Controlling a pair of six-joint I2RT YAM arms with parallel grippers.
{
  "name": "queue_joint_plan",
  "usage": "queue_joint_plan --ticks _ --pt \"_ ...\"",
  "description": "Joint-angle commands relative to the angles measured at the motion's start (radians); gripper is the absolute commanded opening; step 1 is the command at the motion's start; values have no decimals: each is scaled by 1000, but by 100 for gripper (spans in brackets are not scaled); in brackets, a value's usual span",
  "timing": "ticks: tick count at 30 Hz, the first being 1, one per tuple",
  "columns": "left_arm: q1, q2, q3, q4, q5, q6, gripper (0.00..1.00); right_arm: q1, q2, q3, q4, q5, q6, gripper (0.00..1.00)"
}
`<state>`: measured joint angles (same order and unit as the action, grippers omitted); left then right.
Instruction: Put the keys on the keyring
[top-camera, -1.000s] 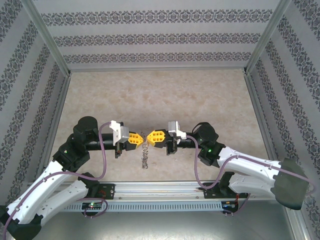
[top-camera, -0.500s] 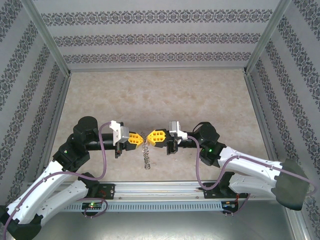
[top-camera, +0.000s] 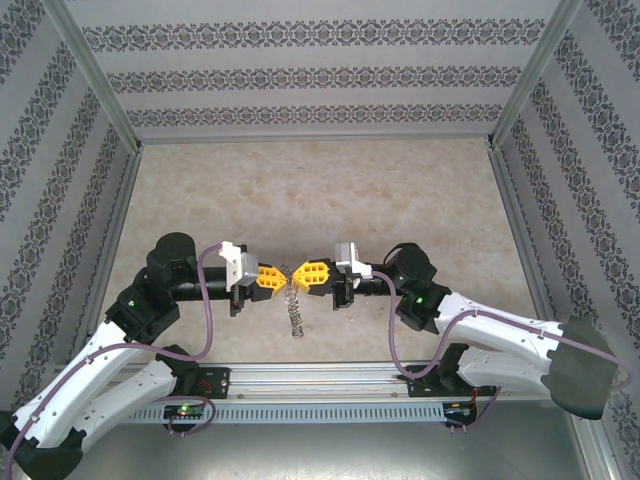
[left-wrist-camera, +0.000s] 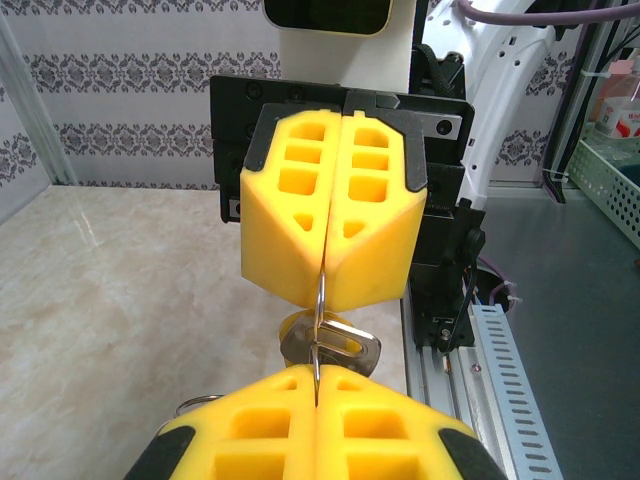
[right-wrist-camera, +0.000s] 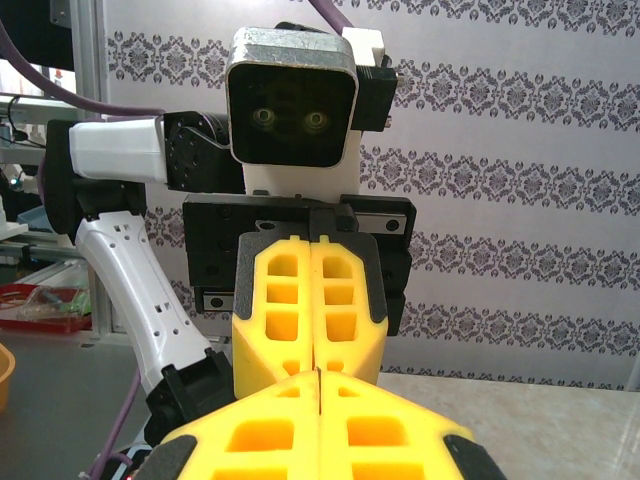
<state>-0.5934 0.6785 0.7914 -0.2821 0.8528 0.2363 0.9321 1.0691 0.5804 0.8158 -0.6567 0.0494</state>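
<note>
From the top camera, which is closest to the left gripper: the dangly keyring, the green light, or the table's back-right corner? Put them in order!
1. keyring: pinched in the left gripper, hanging just by its tips.
2. green light: off to the right, on the right arm.
3. table's back-right corner: farthest, far away at the back.

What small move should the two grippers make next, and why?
Probably turn the right gripper slightly, to feed the wire through the key. It and the left gripper are shut tip to tip on the thin wire of the keyring, and the key hangs right at that wire; whether it is threaded yet is unclear.
</note>
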Motion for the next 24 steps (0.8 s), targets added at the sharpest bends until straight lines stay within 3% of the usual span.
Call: queue_joint_plan --ticks 1,24 --pt "10 -18 11 24 12 23 0 2 0 30 12 -38 -10 0" --pt "10 -20 11 24 13 23 0 -1 20 26 8 -60 -13 0"
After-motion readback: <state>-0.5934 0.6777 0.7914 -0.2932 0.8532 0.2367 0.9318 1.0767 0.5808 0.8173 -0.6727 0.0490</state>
